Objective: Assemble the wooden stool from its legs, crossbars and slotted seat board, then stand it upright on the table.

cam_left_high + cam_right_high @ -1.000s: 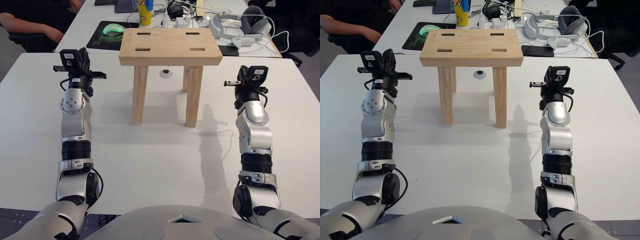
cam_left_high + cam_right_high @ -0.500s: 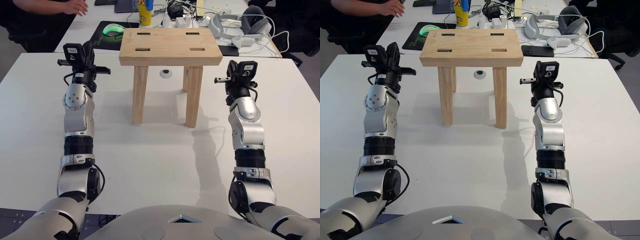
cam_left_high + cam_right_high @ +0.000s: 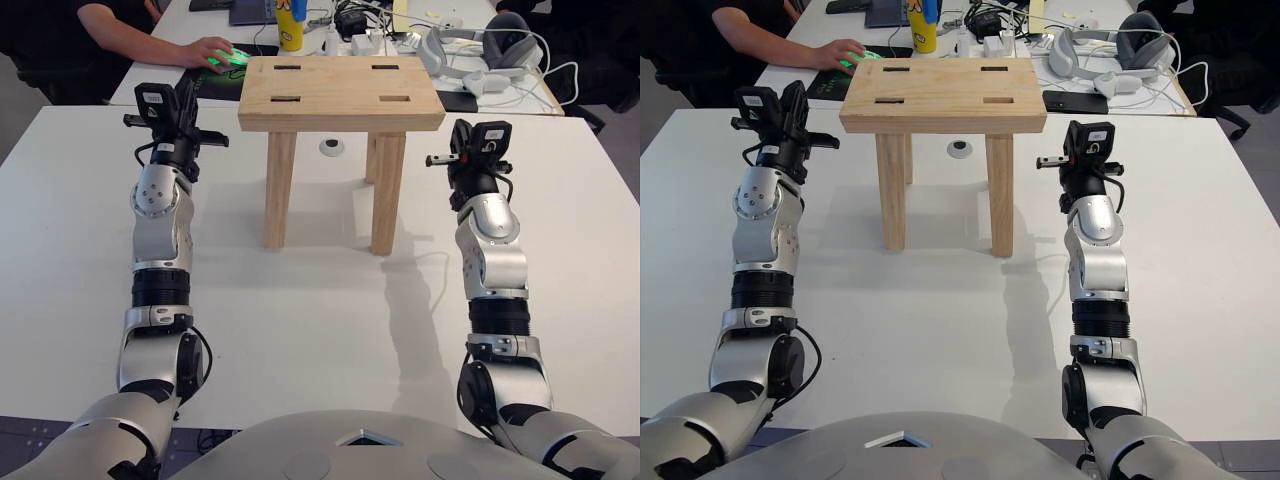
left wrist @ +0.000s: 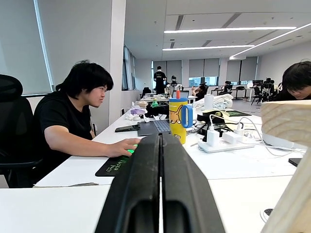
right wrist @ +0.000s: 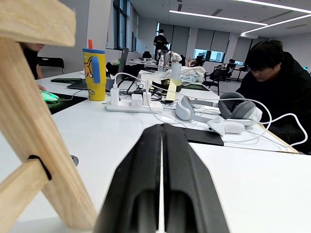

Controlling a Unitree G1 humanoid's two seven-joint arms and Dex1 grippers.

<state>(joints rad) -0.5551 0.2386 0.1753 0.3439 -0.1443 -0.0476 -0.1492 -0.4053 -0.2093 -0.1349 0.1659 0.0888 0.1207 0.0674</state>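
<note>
now my left gripper (image 4: 161,139) and right gripper (image 5: 161,128) edge inward, fingers pressed together, empty; stool (image 3: 340,95) stands finished, i judge.

One stool (image 3: 341,92); four seat slots (image 3: 285,99); one yellow cup (image 3: 290,25); one small round disc (image 3: 330,147).

The stool (image 3: 340,95) stands at the middle of the table's (image 3: 300,330) far edge, blocking that stretch. Open table lies along both side edges and across the near half. A gap shows between the front legs (image 3: 279,190), with a small round disc (image 3: 331,147) on the table behind it. The left claw (image 4: 160,138) and right claw (image 5: 162,127), both closed, flank the stool, apart from it.
</note>
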